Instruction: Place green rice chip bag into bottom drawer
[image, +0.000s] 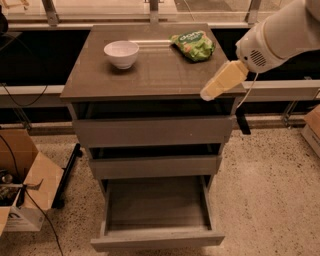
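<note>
The green rice chip bag (193, 44) lies on the grey cabinet top (150, 75) at the back right. The bottom drawer (157, 207) is pulled out, and its flat grey floor shows nothing in it. My gripper (206, 93), cream-coloured on a white arm (280, 35), hangs over the top's front right corner and points down-left. It is in front of the bag and apart from it, holding nothing that I can see.
A white bowl (121, 53) stands on the top at the back left. The two upper drawers (152, 131) stand slightly ajar. An open cardboard box (22, 190) and cables lie on the floor at left. A railing runs behind the cabinet.
</note>
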